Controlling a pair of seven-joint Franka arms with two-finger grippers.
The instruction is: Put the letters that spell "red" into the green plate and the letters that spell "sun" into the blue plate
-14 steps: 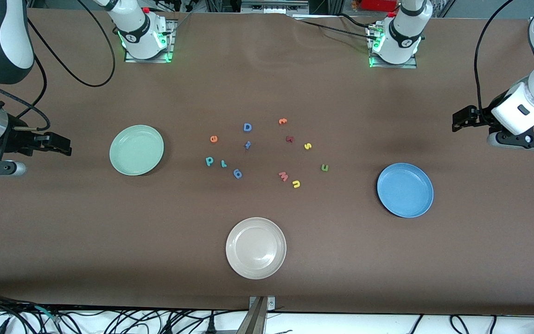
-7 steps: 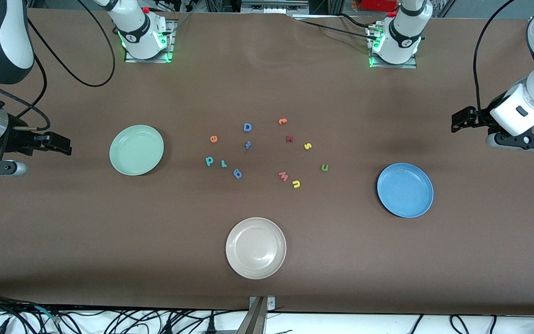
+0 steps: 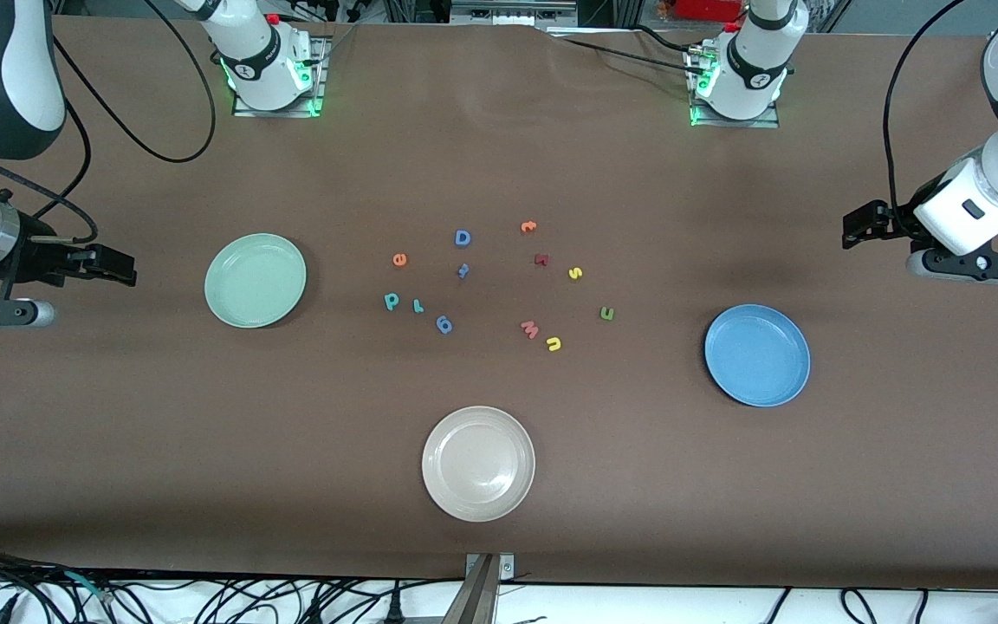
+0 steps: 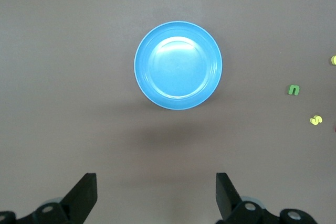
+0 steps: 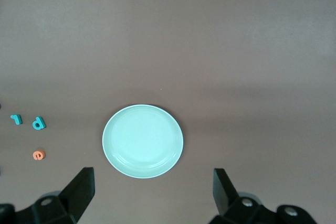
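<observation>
Letters (image 3: 482, 286) lie scattered between green plate (image 3: 230, 303) and blue plate (image 3: 729, 381).

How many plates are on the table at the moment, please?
3. The green plate lies toward the right arm's end of the table, the blue plate toward the left arm's end, and the beige plate between them, nearest the front camera. None appears hidden.

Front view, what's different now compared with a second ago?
Very little. The left claw has barely moved, over bare table at its own end, and the right claw has shifted slightly at its end. Both are open and empty. The letters, the green plate, the blue plate and the beige plate stayed put.
</observation>
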